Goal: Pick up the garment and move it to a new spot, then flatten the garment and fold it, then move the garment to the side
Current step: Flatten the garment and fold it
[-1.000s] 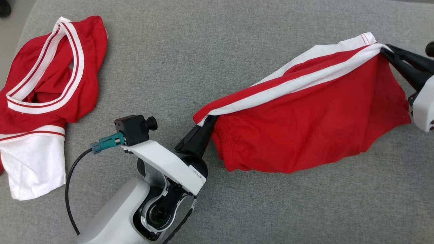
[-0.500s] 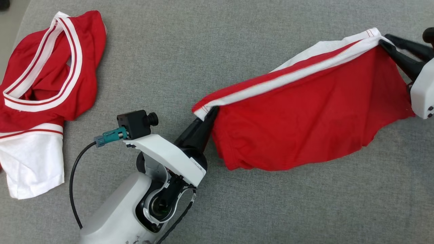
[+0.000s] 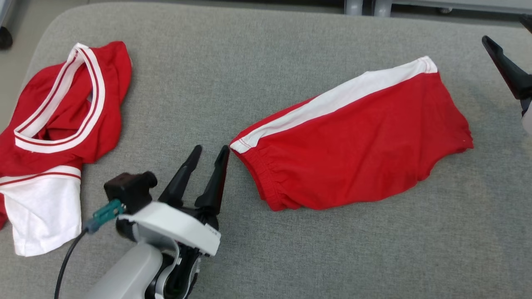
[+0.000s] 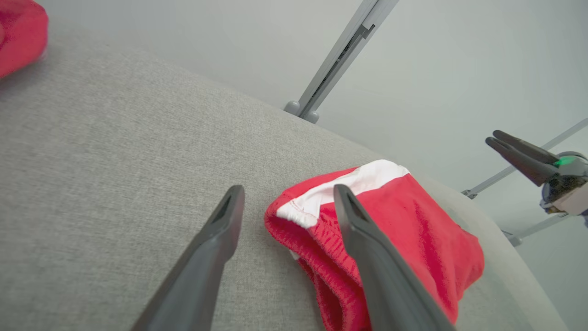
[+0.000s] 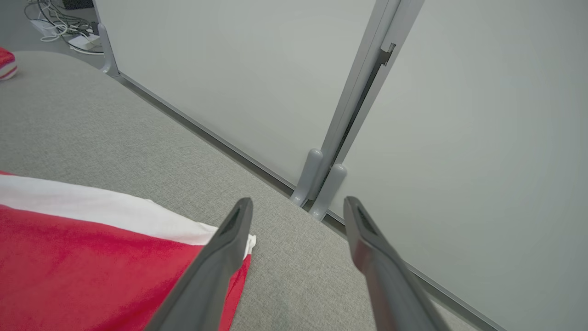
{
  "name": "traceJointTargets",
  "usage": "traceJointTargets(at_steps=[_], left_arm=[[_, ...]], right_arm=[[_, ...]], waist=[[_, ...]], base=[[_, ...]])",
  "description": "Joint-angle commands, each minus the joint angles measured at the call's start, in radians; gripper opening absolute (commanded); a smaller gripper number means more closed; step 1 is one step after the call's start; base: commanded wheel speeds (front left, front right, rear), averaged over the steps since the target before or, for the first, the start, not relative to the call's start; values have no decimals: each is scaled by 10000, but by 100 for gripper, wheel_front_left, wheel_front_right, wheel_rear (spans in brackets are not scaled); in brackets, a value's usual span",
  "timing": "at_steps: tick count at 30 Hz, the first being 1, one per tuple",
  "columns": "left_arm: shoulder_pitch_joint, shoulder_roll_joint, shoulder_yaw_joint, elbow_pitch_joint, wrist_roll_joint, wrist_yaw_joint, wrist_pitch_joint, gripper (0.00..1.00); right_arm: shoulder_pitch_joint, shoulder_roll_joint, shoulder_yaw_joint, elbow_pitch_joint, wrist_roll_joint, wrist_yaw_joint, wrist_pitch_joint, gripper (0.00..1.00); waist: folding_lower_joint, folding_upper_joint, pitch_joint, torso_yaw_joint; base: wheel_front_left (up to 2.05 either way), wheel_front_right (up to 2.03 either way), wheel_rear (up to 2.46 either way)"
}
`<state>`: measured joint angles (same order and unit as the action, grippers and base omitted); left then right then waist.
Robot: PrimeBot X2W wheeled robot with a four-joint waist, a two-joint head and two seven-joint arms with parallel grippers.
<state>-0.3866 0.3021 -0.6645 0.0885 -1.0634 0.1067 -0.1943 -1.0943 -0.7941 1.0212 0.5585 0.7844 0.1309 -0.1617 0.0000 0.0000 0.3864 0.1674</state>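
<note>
Shorts (image 3: 353, 141) lie spread on the grey cushion (image 3: 266, 62); overhead, left gripper (image 3: 211, 148) at their nine o'clock, right gripper (image 3: 506, 29) at two, both gaping, empty. Left wrist: waistband (image 4: 298, 216) beside one finger (image 4: 363, 239). Right wrist: hem corner (image 5: 197, 234) likewise. Best smooth wrinkles before pinching matching corners.

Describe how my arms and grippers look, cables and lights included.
The left gripper and right gripper each have two long, dark, tapering fingers. The left wrist wears a white shell over a grey forearm, carrying a black camera with a teal connector and black cable. A green light glows at the right gripper's base.
</note>
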Motion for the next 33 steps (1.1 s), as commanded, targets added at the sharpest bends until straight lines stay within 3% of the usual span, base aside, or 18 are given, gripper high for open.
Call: traceJointTargets(at_steps=[1,5,9,11,13,21,33], left_arm=[[315,239,54,-46,600,269,-320,100],[1353,345,583,-380,2191,1046,-694,100],[2705,-167,1892,-1257,3986,1290,-689,100],[3188,-478,2372,-1597,4758,1110,-695,100],[3801,-966,2808,-1805,5612,644,-695,100],[4140,-2125,3546,-1512,6706,-492,-699,100],[4278,-2497,4273,-1302,7082,-1158,-700,100]], right_arm=[[562,128,-316,292,136,-3,-312,100],[2037,719,-1206,940,523,-3,-675,100],[3047,1082,-1541,1071,675,-3,-240,100],[3300,1270,-1597,1093,620,-3,144,100],[3249,1436,-1860,1155,554,-3,713,100],[2733,1862,-2503,2137,168,-3,2325,100],[3236,2479,-3060,2596,315,-3,3325,100]], waist=[[0,0,-565,-122],[0,0,-1324,-238],[0,0,-1550,-242],[0,0,-1543,-171],[0,0,-1375,62],[0,0,-714,946],[0,0,-730,1189]], base=[[0,0,0],[0,0,0],[0,0,0],[0,0,0],[0,0,0],[0,0,0],[0,0,0]])
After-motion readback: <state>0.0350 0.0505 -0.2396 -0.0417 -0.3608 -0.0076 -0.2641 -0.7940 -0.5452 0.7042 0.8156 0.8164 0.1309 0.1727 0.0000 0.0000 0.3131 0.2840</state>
